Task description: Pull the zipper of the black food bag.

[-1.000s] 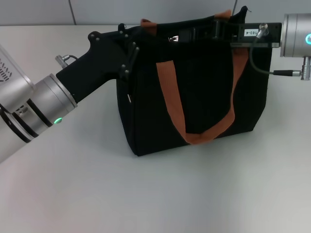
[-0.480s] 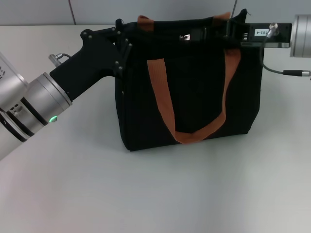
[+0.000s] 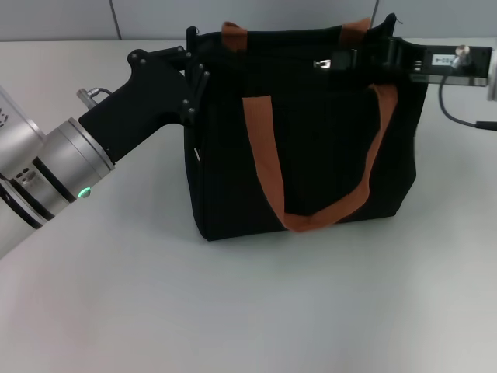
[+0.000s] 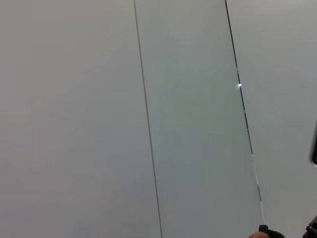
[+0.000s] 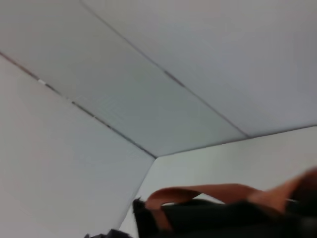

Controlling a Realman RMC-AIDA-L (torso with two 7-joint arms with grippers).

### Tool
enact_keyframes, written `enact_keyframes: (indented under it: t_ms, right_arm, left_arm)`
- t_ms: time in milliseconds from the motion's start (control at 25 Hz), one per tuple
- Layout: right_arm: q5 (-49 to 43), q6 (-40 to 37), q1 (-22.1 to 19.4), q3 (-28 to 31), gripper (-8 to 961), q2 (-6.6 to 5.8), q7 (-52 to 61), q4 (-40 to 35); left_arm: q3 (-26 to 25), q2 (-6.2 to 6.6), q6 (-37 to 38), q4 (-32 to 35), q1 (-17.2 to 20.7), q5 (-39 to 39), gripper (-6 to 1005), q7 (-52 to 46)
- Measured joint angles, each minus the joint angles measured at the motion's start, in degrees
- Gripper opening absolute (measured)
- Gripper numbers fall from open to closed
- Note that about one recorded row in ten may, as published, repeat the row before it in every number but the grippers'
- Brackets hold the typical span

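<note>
The right gripper (image 3: 353,58) is seen in the head view reaching in from the right along the top edge of the black food bag (image 3: 311,155). Its black fingers lie over the zip track, and the zipper (image 3: 322,64), a small silver tab, is seen just at their tips. Whether the tab is pinched between the fingers cannot be told, since black fingers and black fabric merge there.

The left gripper (image 3: 198,78) is pressed against the bag's upper left corner, its black body set against the side panel. Whether fabric is clamped in it cannot be told either; the fingertips are lost against the bag.

The bag stands upright on the white table (image 3: 248,311), roughly in the middle of the head view. An orange handle (image 3: 311,179) hangs in a loop down the front panel, and the ends of a second handle (image 3: 233,33) are seen at the rear top edge.

The right wrist view shows what the head view does not: the bag's top from low down, as a dark edge (image 5: 208,213) with an orange strap (image 5: 198,191) arching over it, and grey wall panels behind. The gripper's own fingers are not shown there. The left wrist view shows only the grey wall panels (image 4: 99,119) and their seams, with a few dark slivers at the frame edges.
</note>
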Motion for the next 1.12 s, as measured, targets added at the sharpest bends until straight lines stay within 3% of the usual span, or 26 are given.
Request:
enact_keyframes:
  t_ms: [520,800,1120]
  right_arm:
    - [0.3,-1.7,-5.7,5.4,-1,-0.85,-0.7,-3.0]
    - [3.1,-10.4,-8.6,17.5,0,-0.27,-6.4,-3.1]
    - [6.5,-15.8,-12.6,21.9,28,0.98,-14.9,-1.9]
  left_arm:
    - [-1.0,-0.04,-0.1,-0.2,-0.5,-0.1,35,-0.1]
    - [-1.1,-0.02,-0.7,-0.2,-1.3,-0.7,35,-0.6]
    - [-1.3,0.11,-2.8,0.2,-3.2,-1.5,35,-0.7]
